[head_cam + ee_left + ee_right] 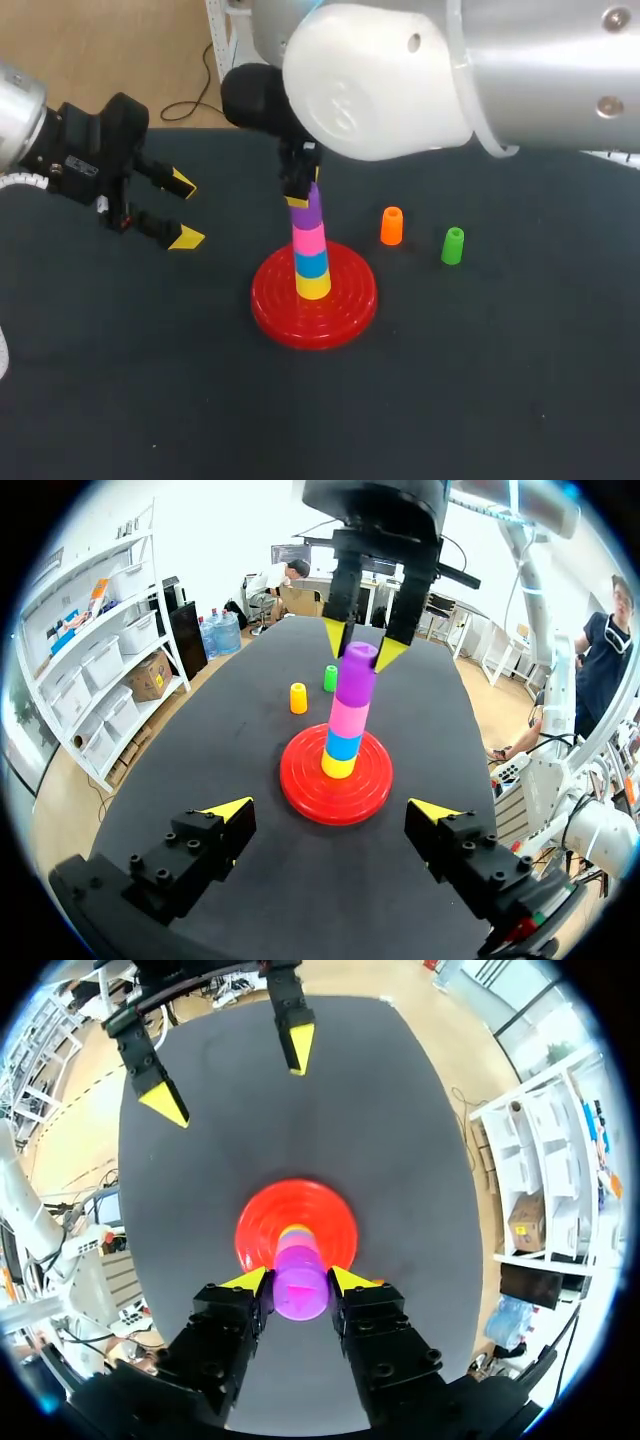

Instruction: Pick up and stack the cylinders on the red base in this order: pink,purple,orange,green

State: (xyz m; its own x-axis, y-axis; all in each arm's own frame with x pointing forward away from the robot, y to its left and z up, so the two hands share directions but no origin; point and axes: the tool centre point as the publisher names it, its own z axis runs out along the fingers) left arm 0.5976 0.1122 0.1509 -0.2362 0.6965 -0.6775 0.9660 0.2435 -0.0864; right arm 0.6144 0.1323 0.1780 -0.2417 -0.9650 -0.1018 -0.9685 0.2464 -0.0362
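Observation:
On the red base [275,310] stands a stack of yellow, blue, pink [309,240] and, on top, a purple cylinder [309,205]. My right gripper [300,1280] comes down from above, opening to let go of the purple cylinder [300,1290], one yellow tip on each side of it. The left wrist view shows the purple cylinder [356,675] resting on the pink one. The orange cylinder [392,226] and the green cylinder [453,246] stand upright on the table, right of the base. My left gripper [185,210] hovers open and empty, left of the stack.
The table is a dark mat [150,400]. The orange and green cylinders stand close together, a short way from the base's rim. My right arm's large white body [380,80] hangs over the table's far middle.

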